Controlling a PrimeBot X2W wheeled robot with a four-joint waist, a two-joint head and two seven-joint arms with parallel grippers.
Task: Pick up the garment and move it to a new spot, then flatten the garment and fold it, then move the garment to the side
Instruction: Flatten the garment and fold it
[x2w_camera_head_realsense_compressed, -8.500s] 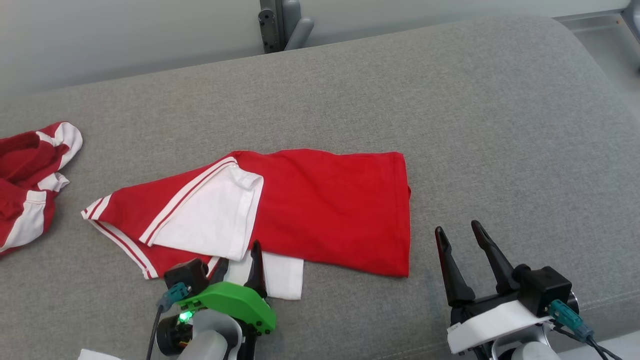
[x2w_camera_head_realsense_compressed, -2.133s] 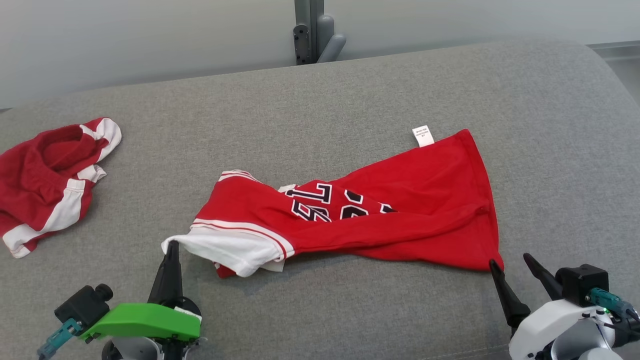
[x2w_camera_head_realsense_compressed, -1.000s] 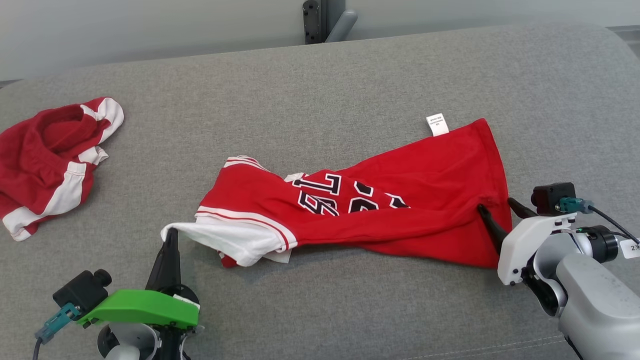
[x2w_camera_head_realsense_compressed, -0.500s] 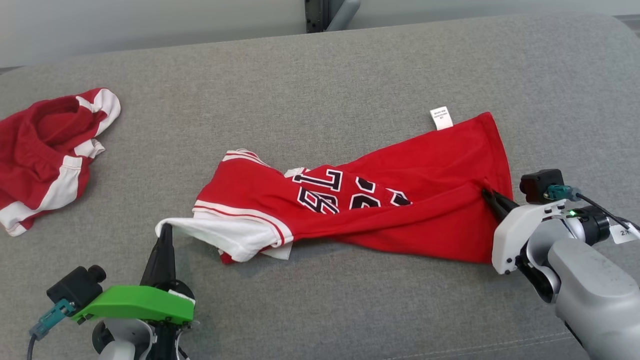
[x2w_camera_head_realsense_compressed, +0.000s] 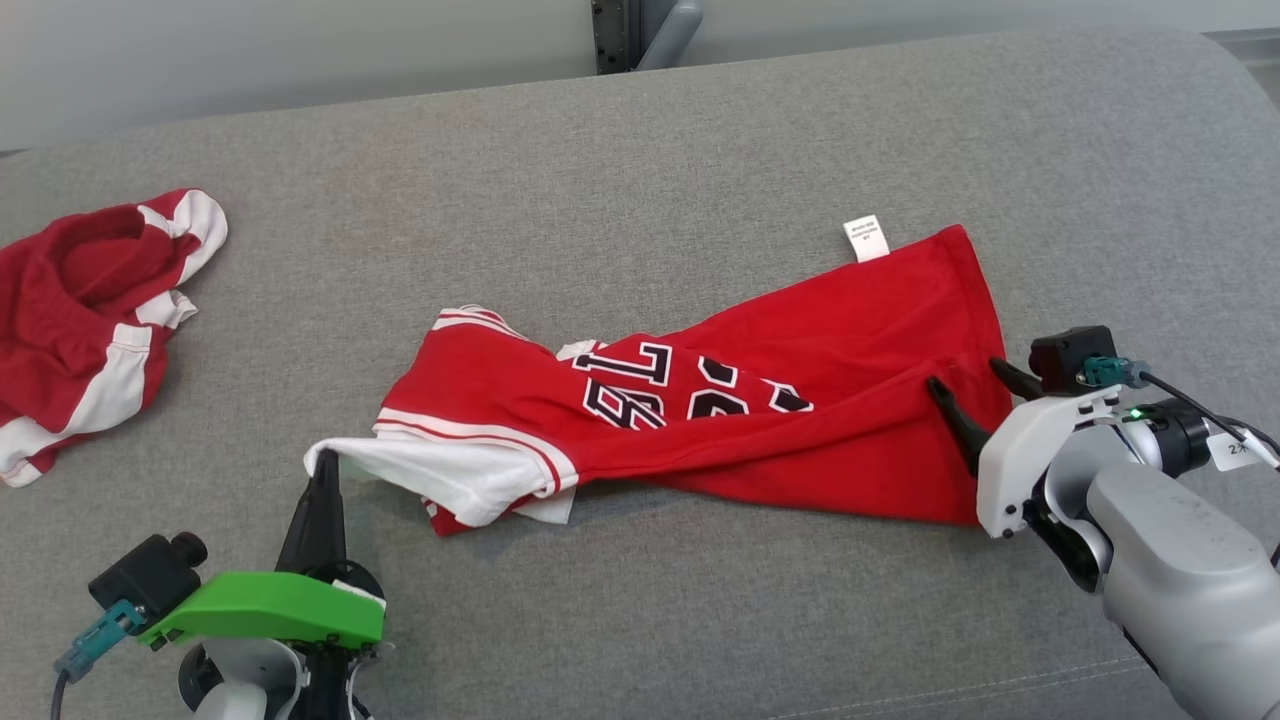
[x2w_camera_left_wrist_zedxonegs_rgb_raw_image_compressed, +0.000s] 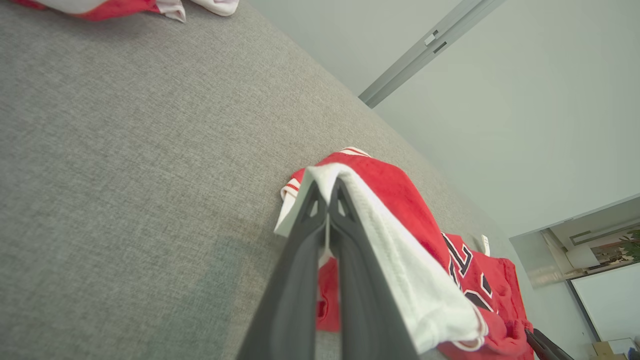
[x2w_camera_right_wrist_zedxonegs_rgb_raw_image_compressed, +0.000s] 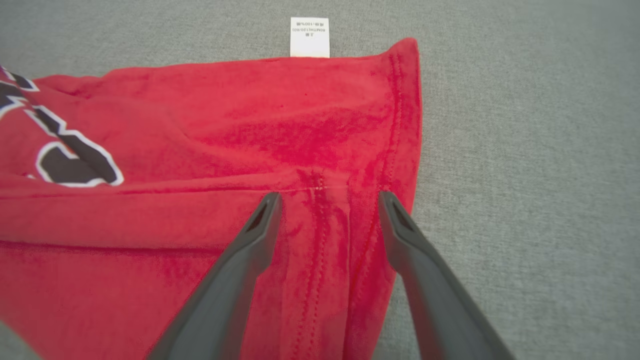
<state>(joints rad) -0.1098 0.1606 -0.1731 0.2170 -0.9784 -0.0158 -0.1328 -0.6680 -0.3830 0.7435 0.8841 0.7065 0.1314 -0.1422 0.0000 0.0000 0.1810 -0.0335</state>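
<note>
The garment (x2w_camera_head_realsense_compressed: 800, 430) is a red jersey with black numbers and a white sleeve, lying crumpled and twisted across the middle of the grey cushion (x2w_camera_head_realsense_compressed: 640, 150). My left gripper (x2w_camera_head_realsense_compressed: 325, 468) is shut on the white sleeve's edge at the garment's left end; the left wrist view shows the sleeve (x2w_camera_left_wrist_zedxonegs_rgb_raw_image_compressed: 400, 270) pinched between the tips of that left gripper (x2w_camera_left_wrist_zedxonegs_rgb_raw_image_compressed: 327, 187). My right gripper (x2w_camera_head_realsense_compressed: 965, 375) stands open over the red hem at the right end. In the right wrist view the open right gripper (x2w_camera_right_wrist_zedxonegs_rgb_raw_image_compressed: 327, 197) straddles a fold of the garment (x2w_camera_right_wrist_zedxonegs_rgb_raw_image_compressed: 200, 150) near its seam, below a white label (x2w_camera_right_wrist_zedxonegs_rgb_raw_image_compressed: 310, 37).
A second red and white garment (x2w_camera_head_realsense_compressed: 90, 300) lies bunched at the cushion's far left. A grey metal post (x2w_camera_head_realsense_compressed: 640, 25) stands behind the cushion's back edge. Bare grey fabric stretches in front of and behind the jersey.
My right gripper's fingers, pinched together on the hem half a second ago, now stand apart again. The left gripper keeps its hold on the sleeve. The view has shifted slightly.
</note>
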